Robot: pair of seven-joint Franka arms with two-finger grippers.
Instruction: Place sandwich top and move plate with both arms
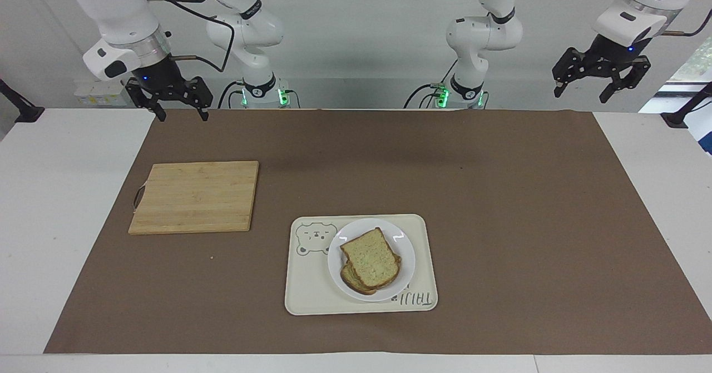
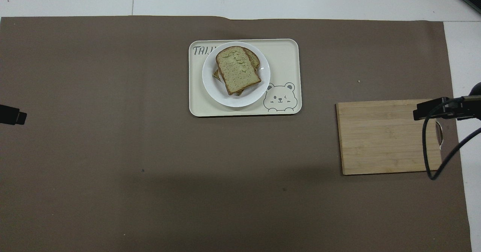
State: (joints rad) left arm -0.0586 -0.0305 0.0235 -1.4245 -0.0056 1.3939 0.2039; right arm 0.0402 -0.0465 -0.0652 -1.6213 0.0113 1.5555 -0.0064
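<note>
Nearest the robots: right gripper (image 1: pixel 176 105) and left gripper (image 1: pixel 599 81), both raised at the mat's corners, fingers spread, empty. Farther out, on the tray (image 1: pixel 311 289): plate (image 1: pixel 406 259) bearing sandwich top (image 1: pixel 369 260). Probably stiff, slick, breakable; best pinched at opposite rims. Bread soft, light, likely to slide.

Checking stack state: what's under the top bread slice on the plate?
Under the sandwich top a second bread slice's crust edges poke out, both on the plate, which sits on the tray. Any filling between them is covered.
</note>
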